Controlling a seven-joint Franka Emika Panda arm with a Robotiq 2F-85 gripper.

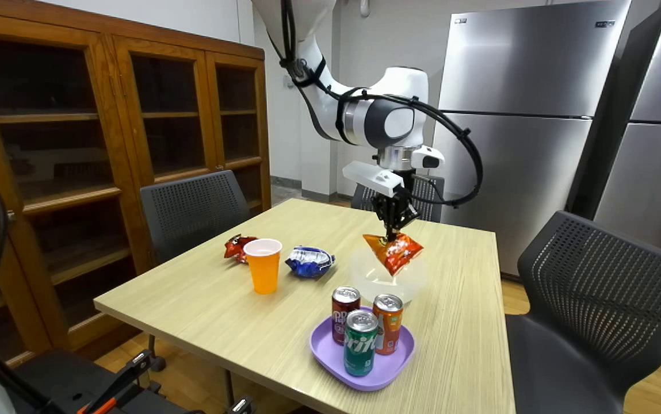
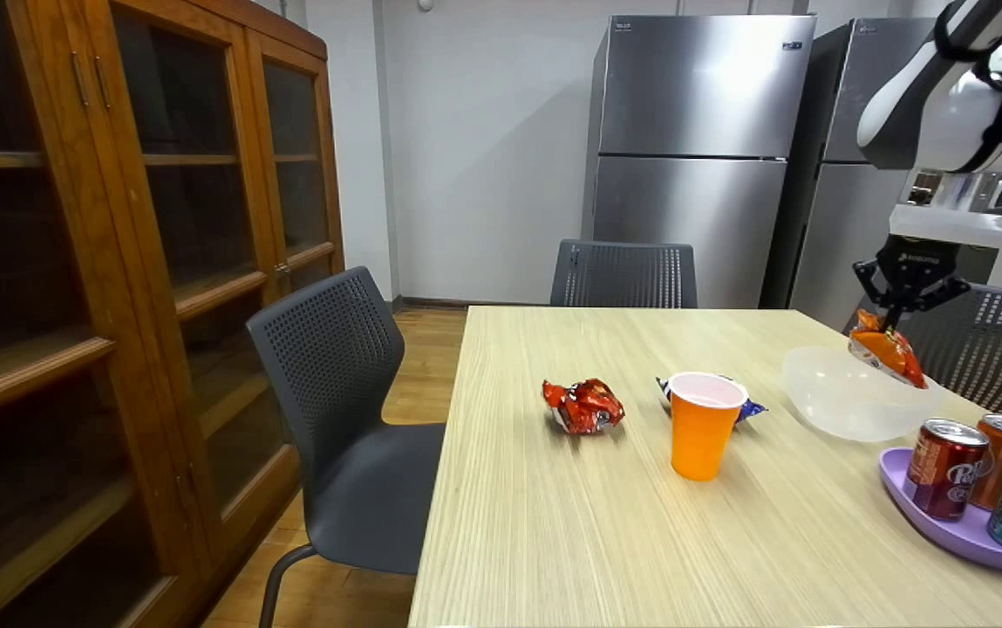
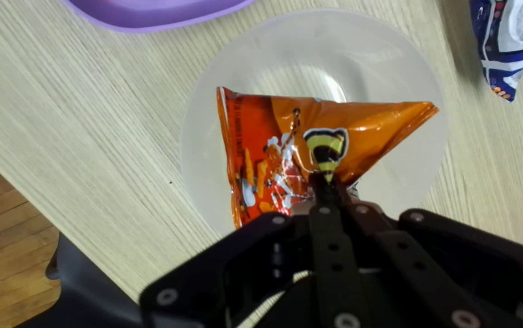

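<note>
Orange and glossy, the crinkled snack bag [image 3: 261, 150] was clamped between your fingers [image 3: 334, 246], which were pressed together on its film near the middle of its upper part. From the fingertips it hung ahead and downward, its long axis crosswise to them, running in the wrist view from a straight crimped edge on that view's left to a pointed corner on the right. Directly beneath sat the translucent white bowl [image 3: 204, 136], and that was the relation that counted: seen from the wrist, the bag lay almost wholly inside the bowl's round outline. In both exterior views its lower part overlapped the bowl, but you could not tell whether it touched the wall or dipped past the rim. Just beside the bowl on the surface [image 1: 457, 322] you had the purple tray [image 1: 323, 345] with three soda cans [image 1: 360, 348], and, on another side, the blue packet [image 1: 310, 263]. Farther off stood the orange cup [image 1: 264, 270], with the red packet [image 1: 239, 248] beyond it. Past the surface were dark chairs [image 1: 600, 299] and then the steel refrigerator [image 1: 526, 63].
</note>
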